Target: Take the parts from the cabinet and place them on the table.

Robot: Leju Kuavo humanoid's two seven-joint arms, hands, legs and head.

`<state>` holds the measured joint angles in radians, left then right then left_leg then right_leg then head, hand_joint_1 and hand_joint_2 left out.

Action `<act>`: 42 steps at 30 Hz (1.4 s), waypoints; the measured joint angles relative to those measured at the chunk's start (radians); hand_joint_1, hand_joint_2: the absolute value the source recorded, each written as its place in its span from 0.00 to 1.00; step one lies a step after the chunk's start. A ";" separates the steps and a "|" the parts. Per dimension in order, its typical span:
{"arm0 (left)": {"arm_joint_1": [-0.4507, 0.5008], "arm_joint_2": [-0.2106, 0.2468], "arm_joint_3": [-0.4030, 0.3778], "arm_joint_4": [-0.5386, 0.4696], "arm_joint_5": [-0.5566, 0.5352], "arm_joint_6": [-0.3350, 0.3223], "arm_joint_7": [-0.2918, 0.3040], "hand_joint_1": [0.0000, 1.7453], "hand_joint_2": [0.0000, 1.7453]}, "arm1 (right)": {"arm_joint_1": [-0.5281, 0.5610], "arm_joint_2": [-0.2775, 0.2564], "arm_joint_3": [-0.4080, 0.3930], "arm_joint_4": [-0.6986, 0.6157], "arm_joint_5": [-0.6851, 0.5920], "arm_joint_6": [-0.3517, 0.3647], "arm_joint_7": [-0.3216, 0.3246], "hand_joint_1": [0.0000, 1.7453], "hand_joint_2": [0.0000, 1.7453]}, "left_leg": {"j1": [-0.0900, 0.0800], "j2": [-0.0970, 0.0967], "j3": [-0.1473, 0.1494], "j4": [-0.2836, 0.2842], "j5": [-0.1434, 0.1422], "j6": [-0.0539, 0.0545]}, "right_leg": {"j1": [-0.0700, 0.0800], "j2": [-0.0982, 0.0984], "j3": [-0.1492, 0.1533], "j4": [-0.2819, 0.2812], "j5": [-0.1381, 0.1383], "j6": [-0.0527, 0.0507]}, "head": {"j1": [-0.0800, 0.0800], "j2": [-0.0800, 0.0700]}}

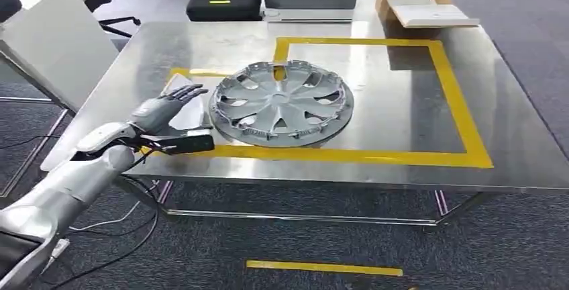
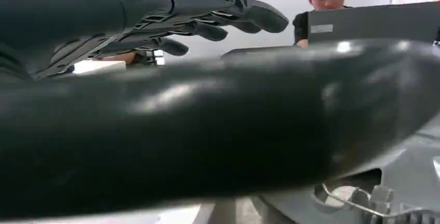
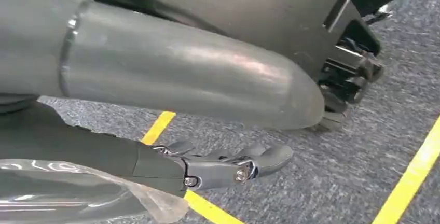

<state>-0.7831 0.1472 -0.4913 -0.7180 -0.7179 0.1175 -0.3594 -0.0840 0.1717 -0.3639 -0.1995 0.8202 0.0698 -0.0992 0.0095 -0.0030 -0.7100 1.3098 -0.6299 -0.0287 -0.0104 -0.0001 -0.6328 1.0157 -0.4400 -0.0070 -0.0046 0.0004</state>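
The hubcap [image 1: 281, 103] lies flat near the worktop's [image 1: 402, 112] middle; light, stiff plastic, best gripped at its rim. Left hand [image 1: 164, 109] spread, empty; right hand [image 3: 228, 164] loosely open.

A silver hubcap [image 1: 281, 103] lies flat on the steel table [image 1: 402, 112].

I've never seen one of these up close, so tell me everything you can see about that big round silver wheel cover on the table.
The wheel cover is a silver-grey disc, plastic by its look, with curved spokes, dark openings between them and a rim of small clips. It lies flat on the steel table, across the inner corner of the yellow tape outline. The robot's left hand is beside its left edge, fingers spread; whether they touch is unclear.
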 joint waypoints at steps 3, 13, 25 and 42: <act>0.001 0.000 0.001 0.005 0.000 -0.002 0.000 0.00 0.00 | -0.001 -0.001 0.000 0.000 0.000 0.000 -0.001 0.00 0.00 | 0.000 0.000 0.077 -0.074 0.039 0.005 | 0.002 -0.001 -0.022 0.001 0.021 0.002 | 0.000 0.000; -0.017 -0.007 0.002 0.007 0.000 -0.006 -0.001 0.00 0.00 | 0.002 -0.001 0.000 0.001 0.000 0.002 -0.003 0.00 0.00 | -0.007 0.004 0.160 -0.318 0.160 0.062 | 0.000 0.001 -0.094 0.072 -0.045 0.048 | 0.005 0.000; -0.007 0.002 0.003 0.013 -0.001 -0.016 -0.002 0.00 0.00 | 0.001 -0.001 0.001 0.000 0.003 0.005 -0.008 0.00 0.00 | -0.011 0.004 0.042 -0.306 0.275 0.028 | 0.005 0.004 0.134 -0.021 -0.096 0.036 | 0.006 0.000; 0.119 0.050 0.044 -0.043 0.003 0.034 0.008 0.00 0.00 | 0.012 0.003 0.025 0.003 0.020 0.003 -0.011 0.00 0.00 | -0.016 0.011 0.206 -0.345 0.146 0.060 | 0.010 0.001 -0.026 -0.019 0.040 0.032 | -0.004 0.000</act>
<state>-0.6638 0.1968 -0.4471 -0.7607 -0.7145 0.1515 -0.3510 -0.0716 0.1747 -0.3387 -0.1968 0.8404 0.0729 -0.1099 -0.0066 0.0078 -0.5038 0.9647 -0.4836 0.0314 0.0000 0.0010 -0.6585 0.9968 -0.3999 0.0246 -0.0088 0.0004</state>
